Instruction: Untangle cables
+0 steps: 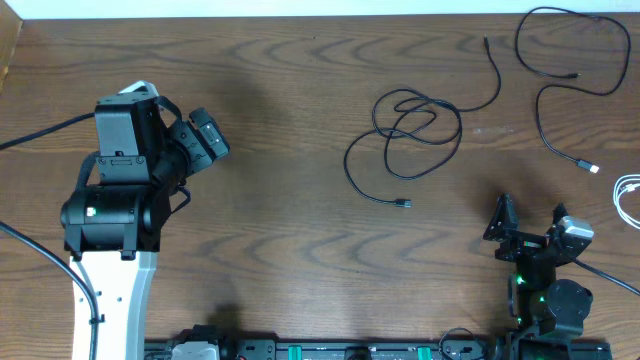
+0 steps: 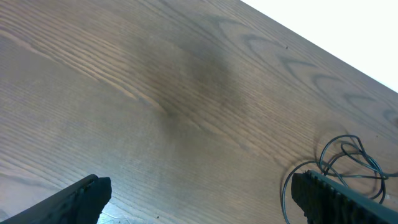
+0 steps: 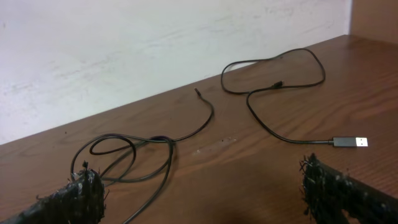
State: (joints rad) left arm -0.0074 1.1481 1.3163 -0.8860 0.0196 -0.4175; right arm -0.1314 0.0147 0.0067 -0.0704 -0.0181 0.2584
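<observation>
Overhead view, your left jaws and right jaws both wide apart, empty, looped black cable (image 1: 418, 120) ahead-left of the right jaws, second black cable (image 1: 541, 110) ahead-right, white cable (image 1: 621, 195) to their right, cut off at frame edge.

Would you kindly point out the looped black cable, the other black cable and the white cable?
Looped black cable (image 3: 163, 139): right wrist view, where its strands bunch together.
Other black cable (image 3: 349, 142): right wrist view, on its silver plug.
White cable (image 1: 619, 190): overhead view, left bend at the table's right edge.

Matt wood-grain table (image 1: 300, 220), rubbery cables (image 1: 420, 125)
</observation>
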